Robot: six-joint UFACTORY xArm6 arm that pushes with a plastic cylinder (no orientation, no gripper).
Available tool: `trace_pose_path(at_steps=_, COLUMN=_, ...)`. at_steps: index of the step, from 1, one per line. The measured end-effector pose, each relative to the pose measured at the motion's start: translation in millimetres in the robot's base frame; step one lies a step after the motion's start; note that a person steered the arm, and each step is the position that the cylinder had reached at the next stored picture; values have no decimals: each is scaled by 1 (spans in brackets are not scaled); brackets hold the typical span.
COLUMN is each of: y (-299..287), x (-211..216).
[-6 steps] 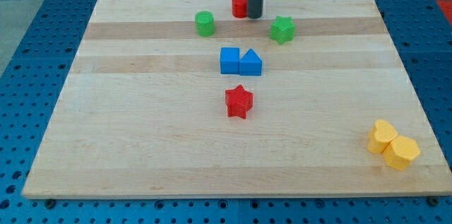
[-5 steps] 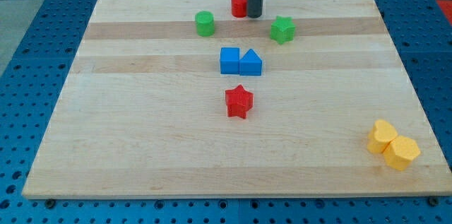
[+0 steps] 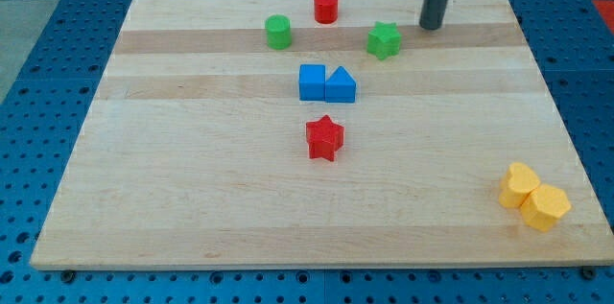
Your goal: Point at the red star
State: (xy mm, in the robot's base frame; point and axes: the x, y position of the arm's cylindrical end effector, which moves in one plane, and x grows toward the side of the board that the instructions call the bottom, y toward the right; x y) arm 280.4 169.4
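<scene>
Standing near the view's top right, my tip (image 3: 431, 27) rested on bare wood of the table (image 3: 192, 208), just to the right of the green star (image 3: 384, 40) and apart from it. It had no fingers to part or close, being a plain dark rod, and it held nothing and touched no block.

The red star (image 3: 324, 138) lay near the middle of the table, well apart from my tip, down and to the view's left. Just above it sat the blue cube (image 3: 312, 82) and the blue triangular block (image 3: 341, 85), side by side and touching.

The chief risk, as I judged it, lay in the path. A straight slide from my tip toward the red star would pass close under the green star and near the blue triangular block; clipping either would shove it, perhaps into the red star itself. Coming in too fast could also nudge the target, when the task only asked for pointing. An approach from the open wood on the view's right of the red star looked safer.

The red cylinder (image 3: 326, 6) and green cylinder (image 3: 278, 32) sat near the top edge, and two yellow blocks (image 3: 533, 198) touched each other at the bottom right, all out of the way.
</scene>
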Motion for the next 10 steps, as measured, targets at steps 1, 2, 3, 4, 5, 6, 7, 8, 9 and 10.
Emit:
trace_pose_path(at_steps=1, y=0, x=33)
trace_pose_path(at_steps=2, y=0, x=79)
trace_pose_path(at_steps=3, y=0, x=131)
trace_pose_path(at_steps=4, y=-3, x=176)
trace_pose_path(at_steps=5, y=-28, x=201)
trace_pose_path(at_steps=6, y=-62, x=216)
trace_pose_path(at_steps=7, y=-91, x=225)
trace_pose_path(at_steps=8, y=-117, x=225)
trace_pose_path(at_steps=9, y=-133, x=224)
trace_pose_path(at_steps=10, y=-152, x=219)
